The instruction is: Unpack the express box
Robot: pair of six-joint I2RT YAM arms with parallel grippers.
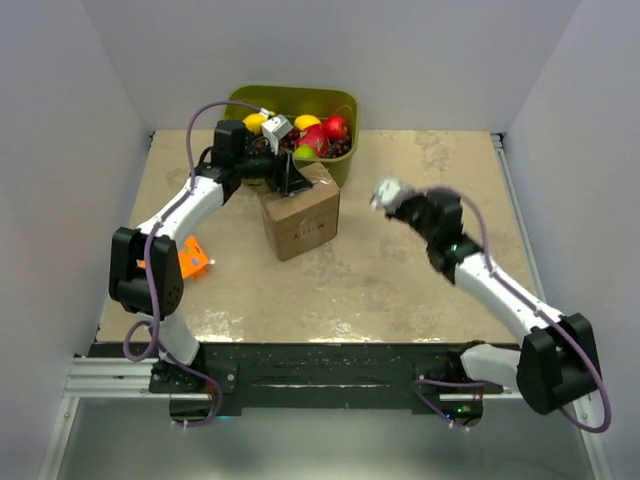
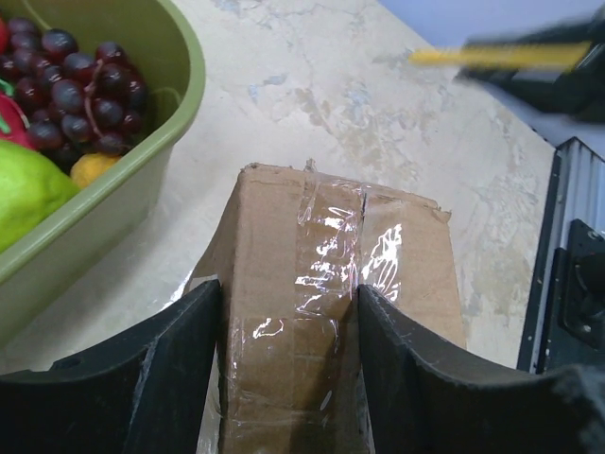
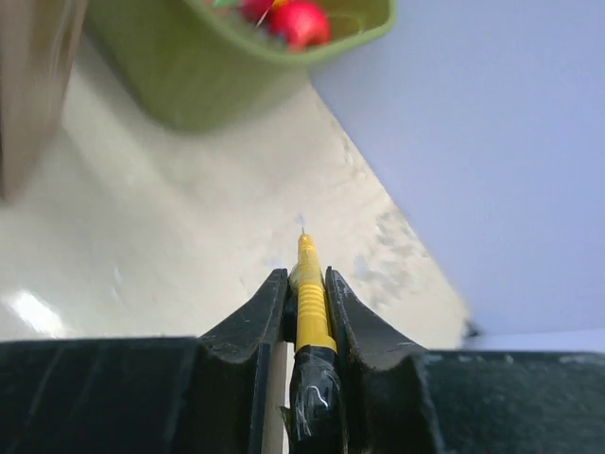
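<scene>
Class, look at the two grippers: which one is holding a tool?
The right gripper: it is shut on a thin yellow tool. The left gripper is open over the cardboard box.

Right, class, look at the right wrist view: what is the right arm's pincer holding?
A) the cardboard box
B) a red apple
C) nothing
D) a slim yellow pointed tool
D: the right pincer is shut on a slim yellow pointed tool, whose tip sticks out past the fingers over the table.
</scene>
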